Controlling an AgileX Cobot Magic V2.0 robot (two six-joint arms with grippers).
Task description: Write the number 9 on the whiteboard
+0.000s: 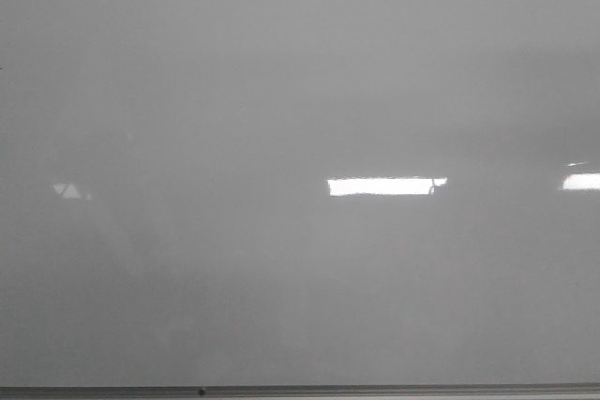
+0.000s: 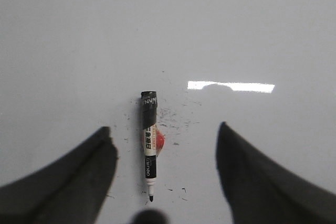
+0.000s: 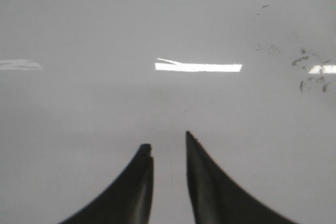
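Note:
The whiteboard [image 1: 300, 91] fills the front view, glossy pale grey with bright light reflections. No number 9 shows on it in any view. In the left wrist view a black-and-white marker [image 2: 149, 140] lies flat on the board [image 2: 63, 35], uncapped, its tip [image 2: 151, 198] pointing toward the wrist. My left gripper [image 2: 165, 127] is wide open above it, one finger on each side, not touching it. My right gripper [image 3: 168, 140] hovers over bare board [image 3: 105, 24] with its jaws a little apart and nothing between them. Neither gripper shows in the front view.
A red spot [image 2: 160, 141] lies on the board beside the marker's barrel, with faint black ink specks around it. Smudged ink marks [image 3: 311, 72] show in the right wrist view. The board's thin grey frame edge [image 1: 375, 390] runs along the near side.

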